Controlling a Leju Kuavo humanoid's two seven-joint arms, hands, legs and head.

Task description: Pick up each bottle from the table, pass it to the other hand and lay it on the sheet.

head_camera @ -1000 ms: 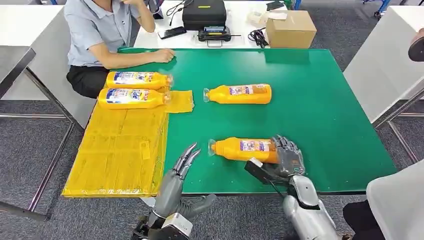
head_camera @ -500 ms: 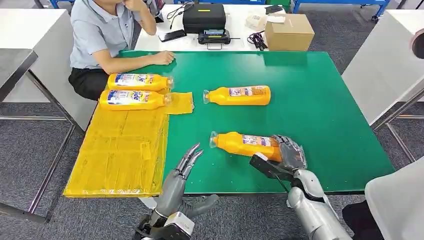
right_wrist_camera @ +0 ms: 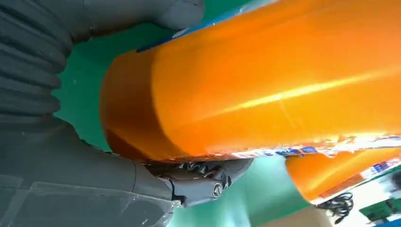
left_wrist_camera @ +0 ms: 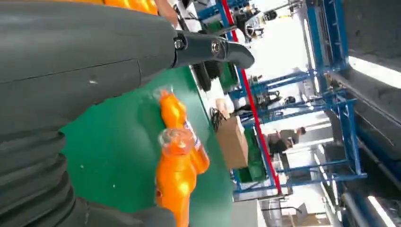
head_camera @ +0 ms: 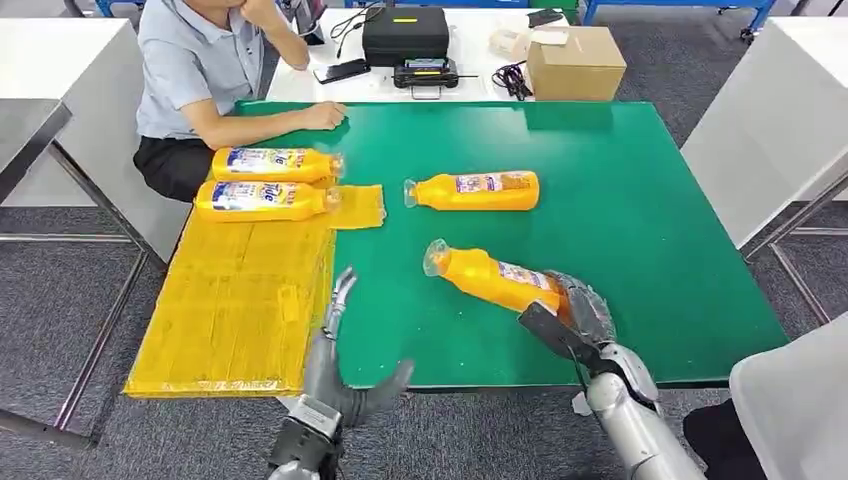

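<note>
My right hand (head_camera: 575,312) grips the base of an orange bottle (head_camera: 493,279) and has it tilted up off the green table (head_camera: 640,230), cap end pointing up and to the left. The right wrist view shows that bottle (right_wrist_camera: 265,80) close up in my right hand (right_wrist_camera: 61,142). My left hand (head_camera: 338,340) is open, fingers straight, above the table's near edge beside the yellow sheet (head_camera: 240,300). A second orange bottle (head_camera: 472,190) lies on the table farther back. Two orange-yellow bottles (head_camera: 272,163) (head_camera: 262,200) lie on the sheet's far end.
A person (head_camera: 205,70) sits at the table's far left corner with a forearm on it. Behind stand a black case (head_camera: 405,35), a cardboard box (head_camera: 572,62) and a phone (head_camera: 342,70). Another person's white sleeve (head_camera: 795,400) shows at the lower right.
My right hand has lifted the near bottle off the table and tilted its cap end up. My left hand has shifted slightly, still open, near the sheet's edge.
</note>
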